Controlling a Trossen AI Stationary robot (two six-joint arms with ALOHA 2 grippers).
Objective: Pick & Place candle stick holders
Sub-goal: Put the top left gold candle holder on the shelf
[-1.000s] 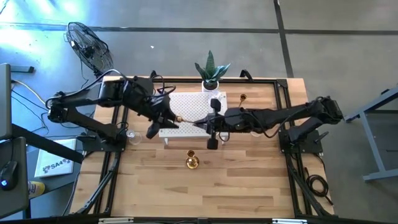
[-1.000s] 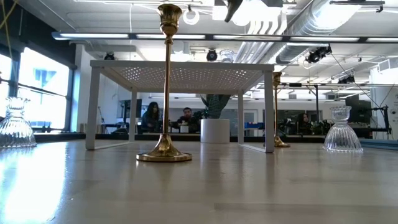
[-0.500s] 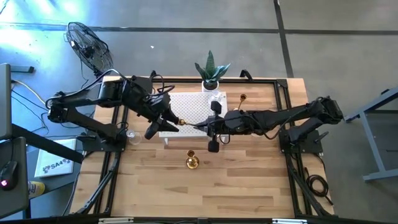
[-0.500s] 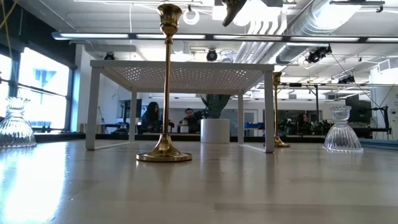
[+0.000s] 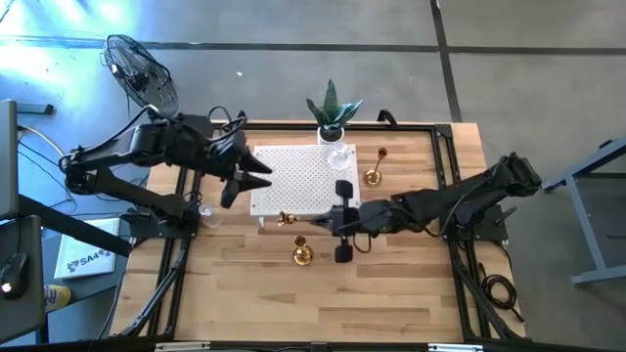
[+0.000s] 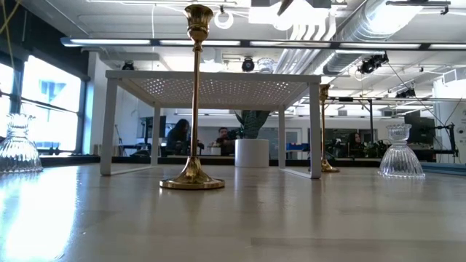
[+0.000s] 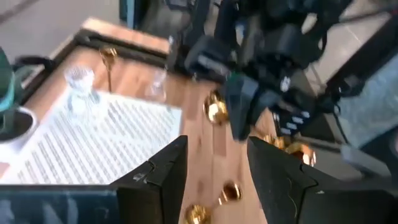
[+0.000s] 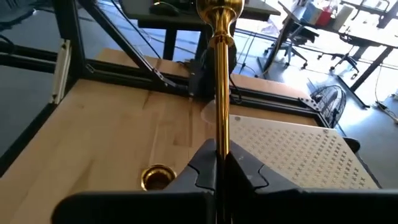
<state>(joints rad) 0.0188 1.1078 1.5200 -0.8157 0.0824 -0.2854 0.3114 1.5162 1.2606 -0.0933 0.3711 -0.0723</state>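
Hidden or unclear: in the high view, the right arm is covering the table beneath it, and the base of the held holder is not showing clearly. In the low view, both grippers are sitting out of frame. People in the room behind the table are appearing only as small dark shapes.

The right gripper (image 5: 321, 222) is hanging just off the near edge of the white perforated metal shelf (image 5: 293, 176). Its fingers are pinching the slim stem of a shiny gold candle stick holder (image 8: 219, 81), which is lying level and pointing left.

The left gripper (image 7: 217, 146) is hovering over the shelf's left edge. Its fingers are standing apart with nothing between them.

A second gold candle stick holder (image 5: 302, 254) is standing upright on the wooden table (image 5: 391, 293), near of the shelf. A third gold holder (image 5: 373, 176) is standing right of the shelf.

One clear glass stemmed holder (image 5: 339, 156) is sitting on the shelf's far right corner. Another glass holder (image 5: 205, 212) is standing at the table's left edge. A third glass holder (image 6: 399, 153) is showing at the right in the low view.

A green plant in a white pot (image 5: 331, 115) is standing at the far edge.

The near half of the table is lying open. The shelf's middle is lying bare.
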